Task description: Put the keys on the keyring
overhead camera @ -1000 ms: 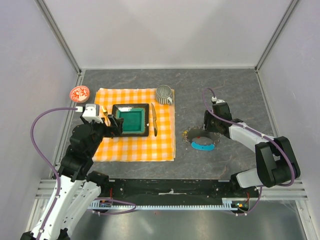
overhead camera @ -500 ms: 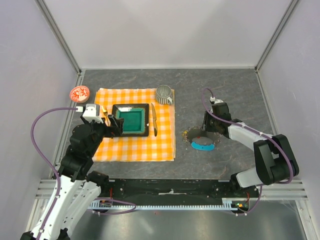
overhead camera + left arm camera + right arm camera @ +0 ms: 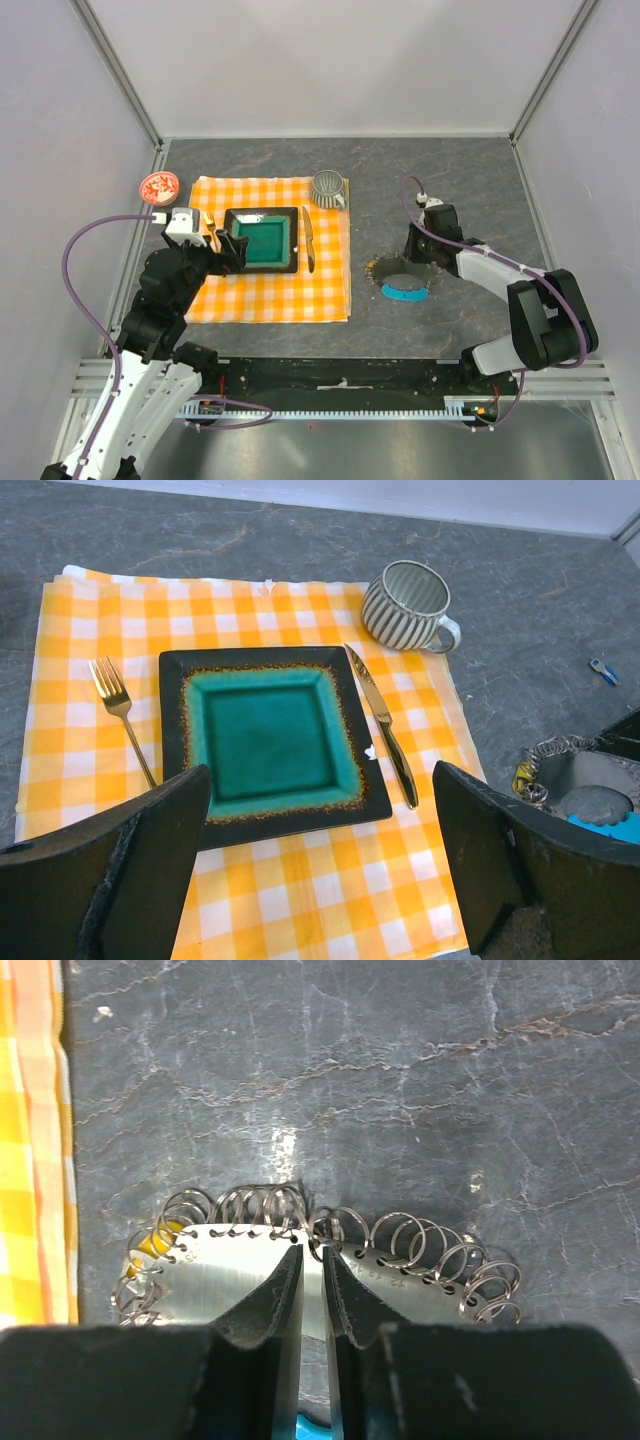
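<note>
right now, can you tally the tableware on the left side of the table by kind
plate: 1
fork: 1
knife: 1
cup: 1
bowl: 1
total: 5

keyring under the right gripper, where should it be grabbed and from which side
Probably the wire loops at the middle of the curved edge of the keyring, from straight above. The metal crescent lies flat on the table, so its face gives nothing to pinch; the loops stick out along the rim. The right gripper sits at that spot, jaws a narrow gap apart.
</note>
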